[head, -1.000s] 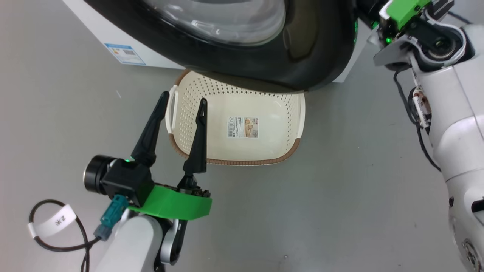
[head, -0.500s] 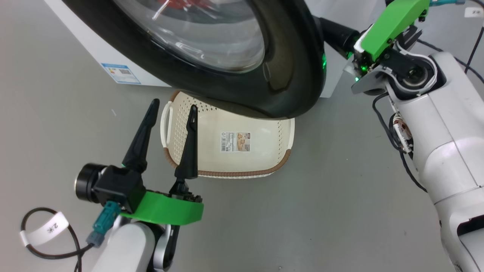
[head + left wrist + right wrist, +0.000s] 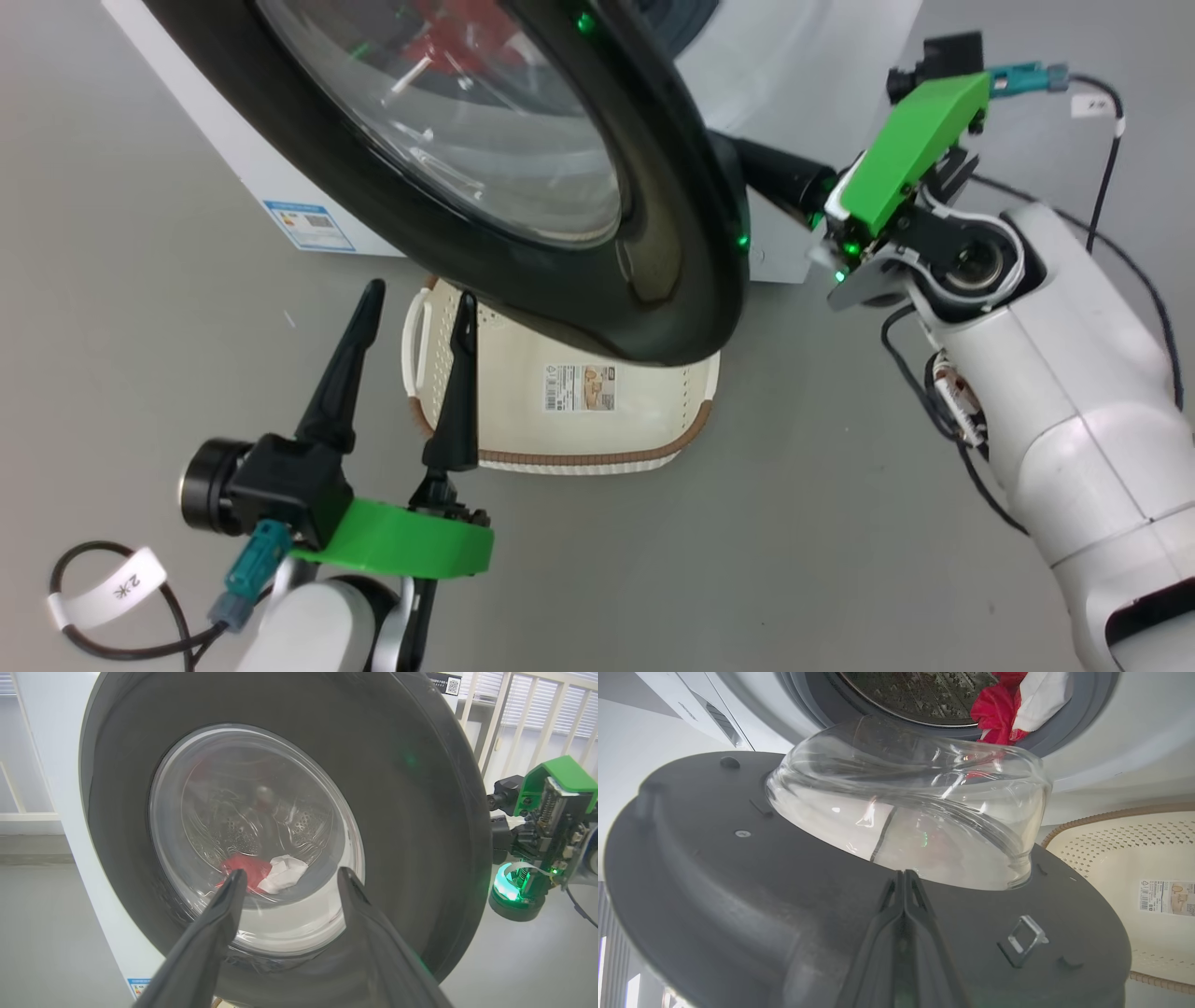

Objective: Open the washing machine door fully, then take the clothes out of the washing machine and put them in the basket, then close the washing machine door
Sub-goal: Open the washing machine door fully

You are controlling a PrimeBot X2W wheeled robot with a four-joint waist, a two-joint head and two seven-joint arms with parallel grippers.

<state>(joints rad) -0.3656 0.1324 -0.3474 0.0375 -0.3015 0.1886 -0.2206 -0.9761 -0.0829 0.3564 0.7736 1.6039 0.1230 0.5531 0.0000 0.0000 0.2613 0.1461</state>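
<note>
Fingers (image 3: 347, 383) are spread wide on the left gripper (image 3: 418, 292), shut on the right gripper (image 3: 903, 877); red-and-white fabric clothes (image 3: 453, 47) are seen in the steel drum (image 3: 920, 690) at twelve, a label (image 3: 581, 387) in the cream perforated basket (image 3: 579, 458) at six o'clock.

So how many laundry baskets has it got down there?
1: the basket sits on the floor before the washing machine, partly under the open washing machine door. Another could hide behind the door.

The washing machine door (image 3: 672, 233) stands partly swung out, barring the straight way to the drum mouth (image 3: 915, 690) behind it. The gap behind its free edge holds the right gripper (image 3: 903, 877), fingers together along the door's inner face. Beneath the door, the basket (image 3: 579, 457) is uncovered only at its near half.
</note>
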